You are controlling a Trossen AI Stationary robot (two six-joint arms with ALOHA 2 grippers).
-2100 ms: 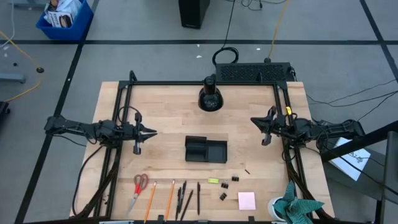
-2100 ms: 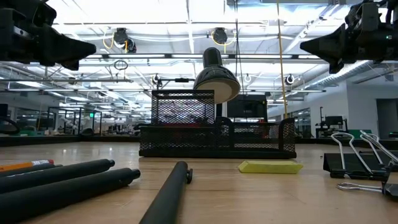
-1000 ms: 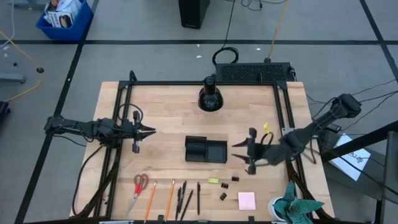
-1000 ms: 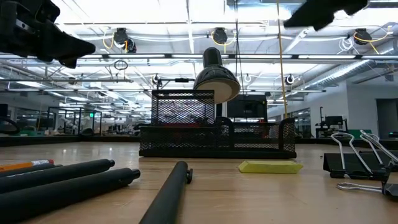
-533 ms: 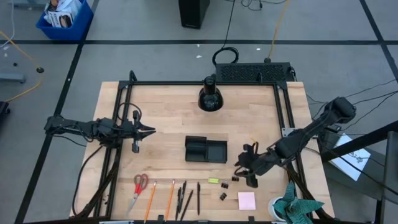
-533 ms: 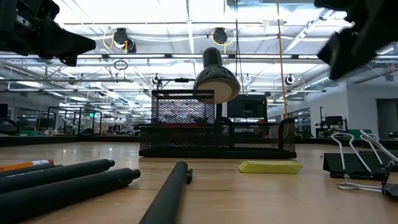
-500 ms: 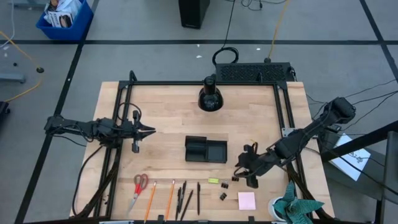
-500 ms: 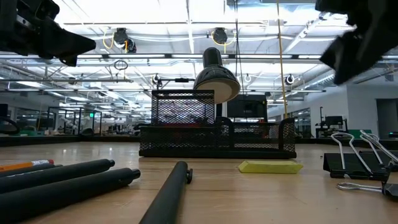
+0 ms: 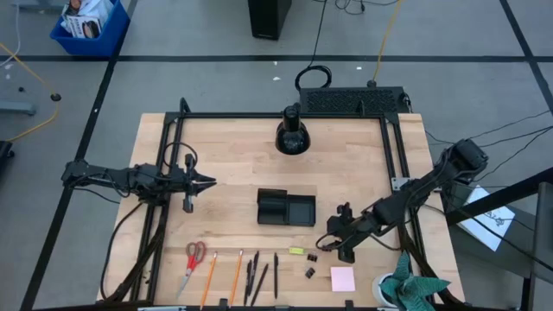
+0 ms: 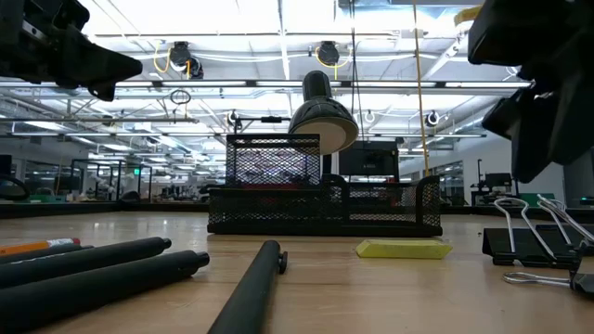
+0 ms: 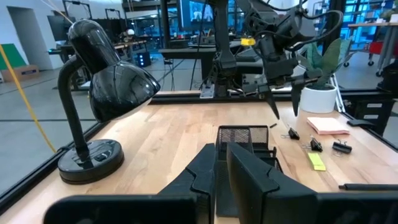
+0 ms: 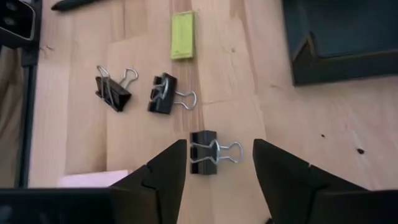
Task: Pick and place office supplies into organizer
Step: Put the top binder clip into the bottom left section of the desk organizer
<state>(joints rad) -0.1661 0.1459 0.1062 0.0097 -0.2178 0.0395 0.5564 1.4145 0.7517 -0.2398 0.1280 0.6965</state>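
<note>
Your table [image 9: 233,147] carries the black organizer [image 9: 286,208] at its middle, nothing visible inside. Your left gripper [image 9: 210,182] waits well off to the organizer's left, fingers nearly together, holding nothing. Your right gripper [image 12: 214,163] hangs partly open over one binder clip [image 12: 210,152] — empty — with two more clips [image 12: 165,98] and a yellow piece [image 12: 182,35] nearby.

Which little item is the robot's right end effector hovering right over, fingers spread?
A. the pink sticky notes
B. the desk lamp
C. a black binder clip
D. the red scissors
C. In the right wrist view the open right end effector has a black binder clip lying on the wood between its two fingers; the scissors lie far across the table.
</note>
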